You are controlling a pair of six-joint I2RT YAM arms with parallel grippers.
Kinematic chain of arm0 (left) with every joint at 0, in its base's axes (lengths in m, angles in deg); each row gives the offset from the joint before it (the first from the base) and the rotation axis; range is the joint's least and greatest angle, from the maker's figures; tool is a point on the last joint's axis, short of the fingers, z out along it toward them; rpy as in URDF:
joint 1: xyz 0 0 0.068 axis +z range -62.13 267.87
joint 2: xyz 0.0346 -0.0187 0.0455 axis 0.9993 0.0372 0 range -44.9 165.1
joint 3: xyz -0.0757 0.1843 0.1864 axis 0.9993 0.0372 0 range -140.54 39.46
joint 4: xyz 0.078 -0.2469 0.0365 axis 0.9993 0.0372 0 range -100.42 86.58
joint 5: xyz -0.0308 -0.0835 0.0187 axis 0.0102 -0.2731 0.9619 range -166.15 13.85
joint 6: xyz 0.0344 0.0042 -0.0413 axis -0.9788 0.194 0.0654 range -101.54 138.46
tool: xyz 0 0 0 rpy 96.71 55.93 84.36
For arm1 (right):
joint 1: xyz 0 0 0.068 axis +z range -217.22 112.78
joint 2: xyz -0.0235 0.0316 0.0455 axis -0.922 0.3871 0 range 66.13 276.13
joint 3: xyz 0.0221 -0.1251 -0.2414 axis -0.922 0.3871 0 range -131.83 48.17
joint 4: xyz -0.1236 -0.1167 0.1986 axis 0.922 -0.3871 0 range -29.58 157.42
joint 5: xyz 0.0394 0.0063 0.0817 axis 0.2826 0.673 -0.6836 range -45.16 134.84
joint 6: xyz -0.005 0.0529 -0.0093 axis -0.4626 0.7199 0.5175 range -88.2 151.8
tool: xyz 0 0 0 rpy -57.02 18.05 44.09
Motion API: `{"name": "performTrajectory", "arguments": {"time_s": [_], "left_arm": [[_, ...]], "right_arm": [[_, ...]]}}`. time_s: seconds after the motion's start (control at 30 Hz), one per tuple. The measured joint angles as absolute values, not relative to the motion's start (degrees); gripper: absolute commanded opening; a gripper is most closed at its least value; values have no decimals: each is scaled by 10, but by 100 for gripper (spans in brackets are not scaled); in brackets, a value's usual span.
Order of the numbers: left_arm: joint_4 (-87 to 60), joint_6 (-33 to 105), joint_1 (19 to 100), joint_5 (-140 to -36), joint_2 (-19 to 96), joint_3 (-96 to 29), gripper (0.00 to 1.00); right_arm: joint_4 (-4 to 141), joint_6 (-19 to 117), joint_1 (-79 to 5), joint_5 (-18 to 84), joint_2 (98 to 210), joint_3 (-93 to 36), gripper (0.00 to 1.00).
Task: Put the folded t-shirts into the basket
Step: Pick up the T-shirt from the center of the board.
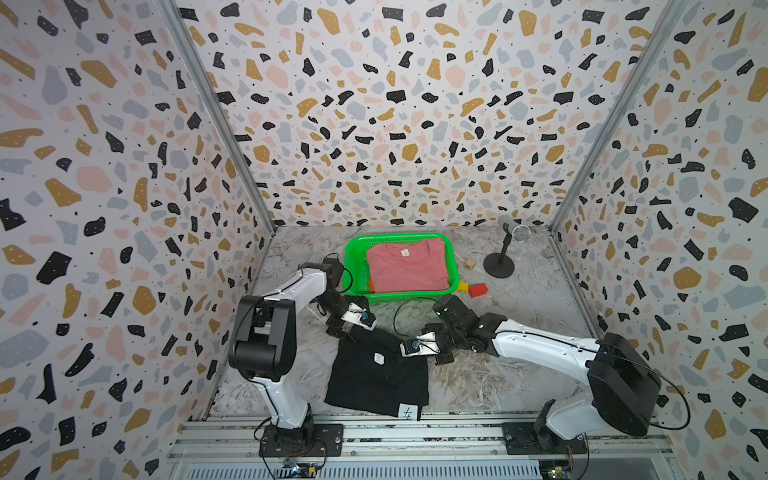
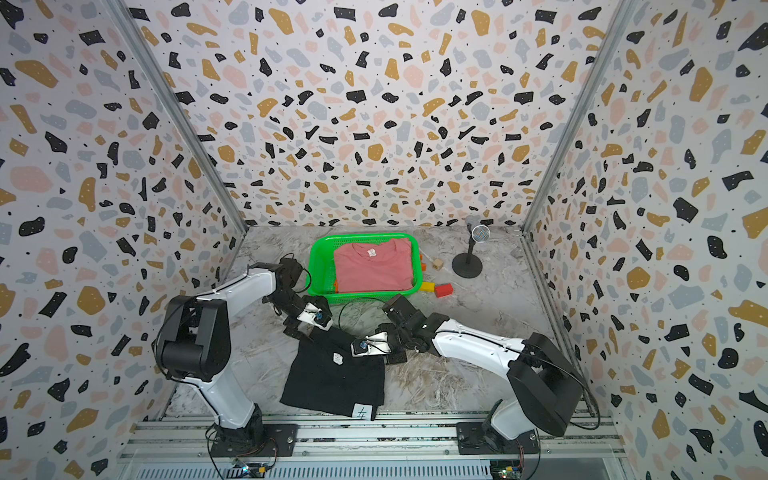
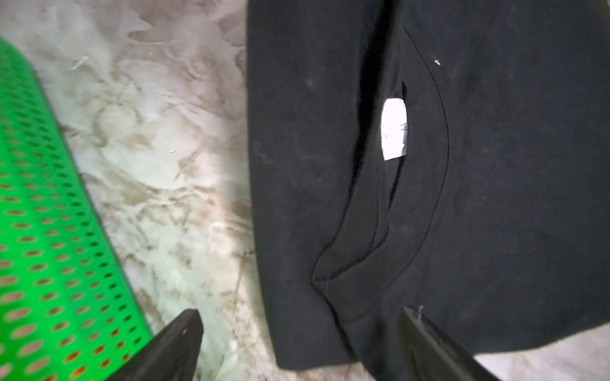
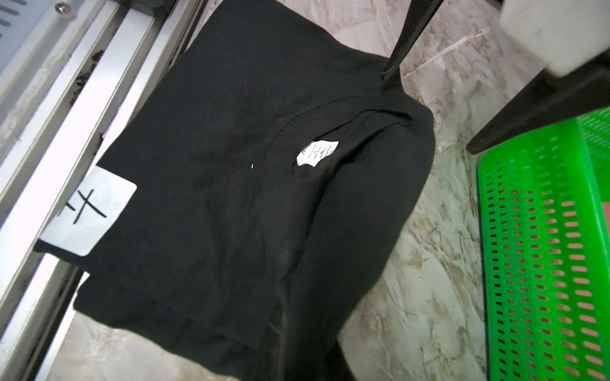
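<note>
basket (image 1: 354,266): at the back of the table (image 1: 519,374), about midway across.
in the basket: a folded t-shirt (image 1: 405,266) on top; another seems to lie under it, only an edge peeping out at the near left corner.
right of the basket: small blocks (image 1: 478,289) just beside it, a microphone stand (image 1: 498,266) further right.
loose t-shirt (image 1: 374,382): flat at the front, apart from the basket, its near edge over the rail (image 1: 415,432).
left tool (image 3: 298,316): at the loose t-shirt's far left corner, spread across its edge.
right tool (image 1: 422,355): at its far right corner, closed on the cloth.
</note>
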State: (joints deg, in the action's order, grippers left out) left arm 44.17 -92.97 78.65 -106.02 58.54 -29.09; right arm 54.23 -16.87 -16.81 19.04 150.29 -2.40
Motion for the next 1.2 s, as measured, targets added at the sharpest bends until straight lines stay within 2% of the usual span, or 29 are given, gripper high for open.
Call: {"name": "performTrajectory", "arguments": {"time_s": [0.1,0.37,0.47,0.67,0.73,0.8,0.83,1.03,1.2], "left_arm": [[443,-945,779,-1035,603,-289,87],[459,-963,776,-1007,603,-286,49],[466,-961,776,-1005,603,-286,38],[479,-956,776,-1004,602,-286,24],[485,-953,776,-1002,598,-286,16],[492,-949,776,-998,591,-286,3],[495,-946,776,-997,588,-286,0],[535,-945,776,-985,570,-302,0],[593,-921,776,-979,569,-368,0]], "right_arm": [[539,-172,-166,191,1493,-24,0],[539,-175,-162,195,1479,-24,0],[537,-176,-161,197,1479,-24,0],[535,-173,-161,202,1479,-24,0],[536,-166,-161,204,1479,-24,0],[536,-156,-161,206,1479,-24,0],[537,-150,-161,208,1479,-24,0],[541,-99,-161,219,1478,-24,0],[538,-34,-179,216,1466,-34,0]]}}
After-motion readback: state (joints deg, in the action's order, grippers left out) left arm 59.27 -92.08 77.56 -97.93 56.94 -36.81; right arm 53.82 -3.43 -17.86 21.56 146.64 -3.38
